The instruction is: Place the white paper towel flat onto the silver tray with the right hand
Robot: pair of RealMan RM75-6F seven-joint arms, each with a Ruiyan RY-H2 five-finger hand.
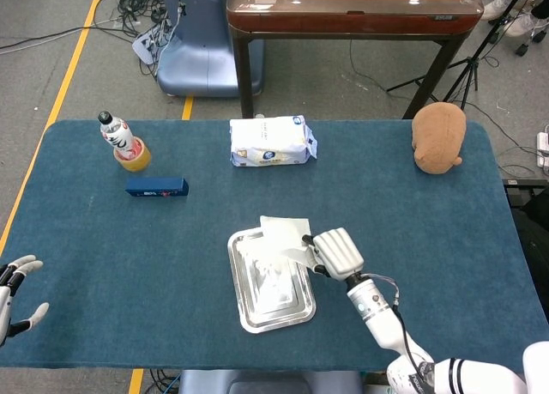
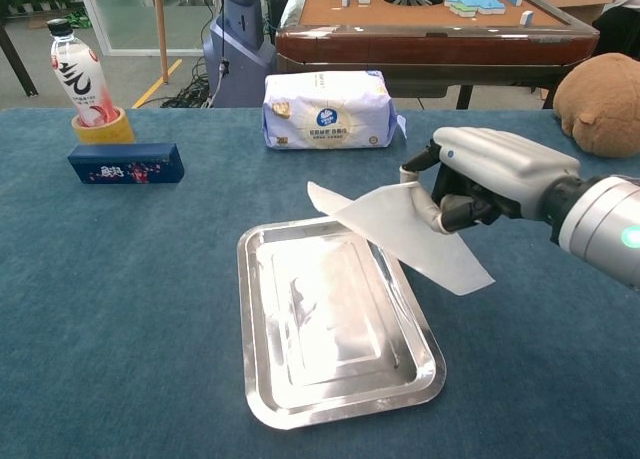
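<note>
A: Right hand (image 2: 490,174) pinches the paper towel (image 2: 400,234) at the sheet's near-right edge; fingers (image 2: 432,217) clamped on it, thumb on the near side; the sheet fans out from the fingers toward 9 o'clock.

B: Towel position?

A: Held off the table, tilted; in the head view the towel (image 1: 286,237) overlaps the tray (image 1: 249,312) at its 1 o'clock corner; far corner over the tray's rim, trailing corner hanging past the tray's right side, over the blue cloth.

B: Left hand?

A: Left hand (image 1: 15,293) at the table's 8 o'clock edge; fingers apart, holding nothing.

B: Other items?

A: Tissue pack (image 1: 271,142) at 12 o'clock of the tray; bottle (image 1: 115,135) standing in a tape roll (image 1: 135,158) at 10 o'clock, blue box (image 1: 156,187) just beside it; plush toy (image 1: 437,136) at 2 o'clock.
</note>
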